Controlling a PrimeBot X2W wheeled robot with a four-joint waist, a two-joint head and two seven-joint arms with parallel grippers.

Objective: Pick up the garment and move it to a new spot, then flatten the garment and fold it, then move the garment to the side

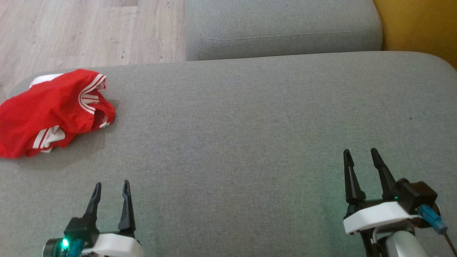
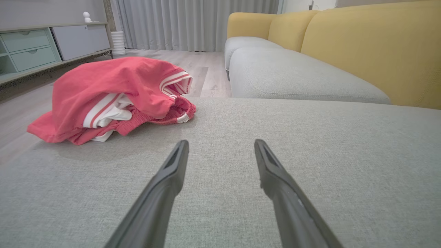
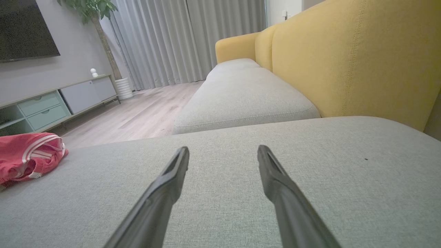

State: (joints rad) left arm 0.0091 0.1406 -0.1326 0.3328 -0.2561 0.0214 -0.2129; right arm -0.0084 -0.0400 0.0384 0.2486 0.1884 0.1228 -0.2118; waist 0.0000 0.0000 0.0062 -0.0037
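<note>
The garment (image 1: 50,112) is a crumpled red piece with white stripes, lying at the far left edge of the grey sofa cushion (image 1: 250,125). It also lies ahead and to the left in the left wrist view (image 2: 113,96) and at the left edge of the right wrist view (image 3: 29,155). My left gripper (image 1: 111,185) hovers low over the cushion, nearer to me than the garment and a little to its right, open with nothing between its fingers (image 2: 172,168). My right gripper (image 1: 360,152) is far to the right, open and empty too (image 3: 223,148).
A second grey seat cushion (image 1: 285,32) adjoins the far side, with a yellow backrest (image 1: 417,25) on the right. Wooden floor (image 1: 71,32) lies beyond the cushion's left edge. A low cabinet (image 2: 44,44) and grey curtains (image 2: 193,20) stand across the room.
</note>
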